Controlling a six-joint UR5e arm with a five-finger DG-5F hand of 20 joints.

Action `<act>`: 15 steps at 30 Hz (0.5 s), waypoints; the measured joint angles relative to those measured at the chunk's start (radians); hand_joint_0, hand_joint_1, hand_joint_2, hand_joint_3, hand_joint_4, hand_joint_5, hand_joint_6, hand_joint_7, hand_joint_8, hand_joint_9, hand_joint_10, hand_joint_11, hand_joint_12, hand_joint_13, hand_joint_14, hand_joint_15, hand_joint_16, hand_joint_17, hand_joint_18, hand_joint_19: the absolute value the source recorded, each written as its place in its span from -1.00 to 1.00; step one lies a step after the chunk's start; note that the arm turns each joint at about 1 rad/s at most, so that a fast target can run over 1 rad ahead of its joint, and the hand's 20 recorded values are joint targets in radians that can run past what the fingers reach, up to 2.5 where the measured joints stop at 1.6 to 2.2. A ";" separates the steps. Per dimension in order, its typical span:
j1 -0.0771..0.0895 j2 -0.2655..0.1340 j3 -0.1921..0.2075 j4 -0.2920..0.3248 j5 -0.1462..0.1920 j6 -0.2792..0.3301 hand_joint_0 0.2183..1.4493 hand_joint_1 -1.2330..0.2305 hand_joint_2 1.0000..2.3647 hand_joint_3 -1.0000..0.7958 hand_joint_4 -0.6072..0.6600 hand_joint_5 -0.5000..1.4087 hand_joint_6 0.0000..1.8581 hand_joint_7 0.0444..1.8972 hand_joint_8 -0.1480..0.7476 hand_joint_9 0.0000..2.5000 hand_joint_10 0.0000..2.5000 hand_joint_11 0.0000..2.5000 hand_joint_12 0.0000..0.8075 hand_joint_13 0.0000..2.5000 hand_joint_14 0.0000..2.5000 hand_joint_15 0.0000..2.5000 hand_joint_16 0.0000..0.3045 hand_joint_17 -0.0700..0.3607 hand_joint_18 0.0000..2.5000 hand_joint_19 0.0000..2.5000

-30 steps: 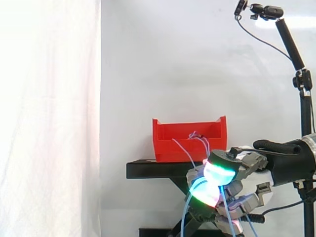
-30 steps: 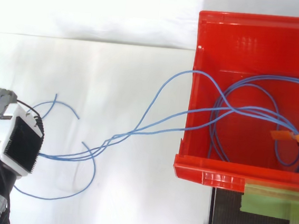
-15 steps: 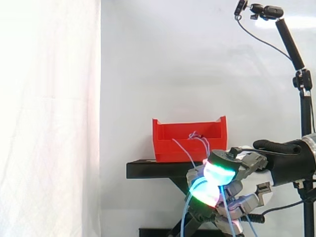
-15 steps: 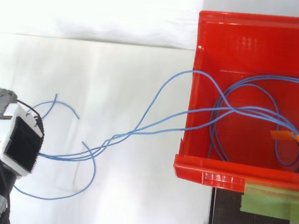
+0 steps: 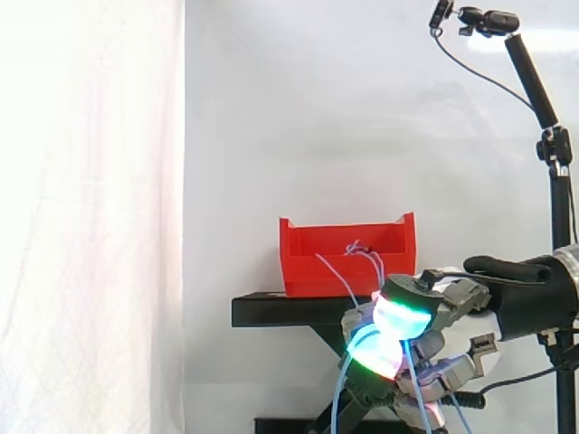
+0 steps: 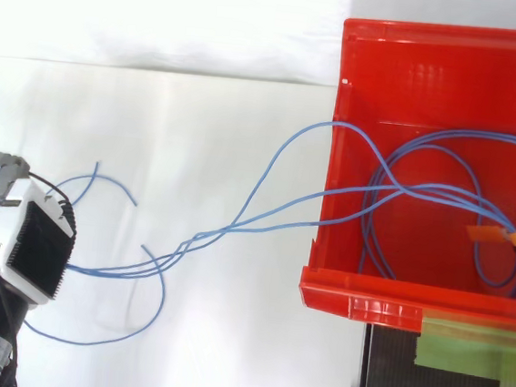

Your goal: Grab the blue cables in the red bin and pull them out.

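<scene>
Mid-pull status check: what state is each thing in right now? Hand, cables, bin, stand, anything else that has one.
hand: shut on the blue cables, off to the side of the bin and lower than the stand's top.
blue cables: partly out; strands run over the bin's wall to the hand, loops lie inside.
red bin: upright on the stand, holding the cable loops.
black stand: level, bearing the bin.
orange tag: on the cables, inside the bin.

Lab, white curtain (image 5: 90,226), camera stand (image 5: 554,154)
</scene>
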State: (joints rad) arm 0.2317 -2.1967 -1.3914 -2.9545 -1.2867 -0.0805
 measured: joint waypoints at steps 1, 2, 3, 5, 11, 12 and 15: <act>0.000 0.000 0.000 0.000 0.000 0.000 0.21 -0.73 -1.00 -0.16 -0.46 0.11 0.72 -0.49 -0.17 -0.36 0.90 -0.04 -0.22 0.04 -0.47 0.12 -0.65 -0.12 -0.18 -0.19; 0.000 0.000 0.000 0.000 0.000 0.000 0.21 -0.73 -1.00 -0.16 -0.46 0.11 0.72 -0.49 -0.17 -0.36 0.90 -0.04 -0.22 0.04 -0.47 0.12 -0.65 -0.12 -0.18 -0.18; 0.000 0.000 0.000 0.000 0.000 0.000 0.21 -0.73 -1.00 -0.16 -0.47 0.11 0.72 -0.49 -0.17 -0.36 0.90 -0.05 -0.20 0.04 -0.47 0.12 -0.65 -0.12 -0.18 -0.19; 0.000 0.000 0.000 0.000 0.000 0.000 0.21 -0.73 -1.00 -0.16 -0.48 0.11 0.72 -0.49 -0.17 -0.36 0.89 -0.04 -0.23 0.05 -0.47 0.11 -0.65 -0.12 -0.18 -0.19; 0.000 0.000 0.000 0.000 0.000 0.000 0.21 -0.73 -1.00 -0.17 -0.46 0.11 0.71 -0.49 -0.17 -0.35 0.84 -0.02 -0.22 0.05 -0.49 0.13 -0.65 -0.12 -0.18 -0.19; 0.000 0.000 0.000 0.000 0.000 0.000 0.21 -0.73 -1.00 -0.17 -0.46 0.11 0.71 -0.48 -0.17 -0.35 0.84 -0.01 -0.20 0.05 -0.49 0.11 -0.65 -0.12 -0.18 -0.19; 0.000 0.000 0.000 0.000 0.000 0.000 0.21 -0.73 -1.00 -0.17 -0.45 0.11 0.71 -0.50 -0.17 -0.35 0.83 -0.02 -0.21 0.05 -0.49 0.12 -0.65 -0.12 -0.18 -0.19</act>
State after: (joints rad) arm 0.2315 -2.1967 -1.3913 -2.9544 -1.2870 -0.0805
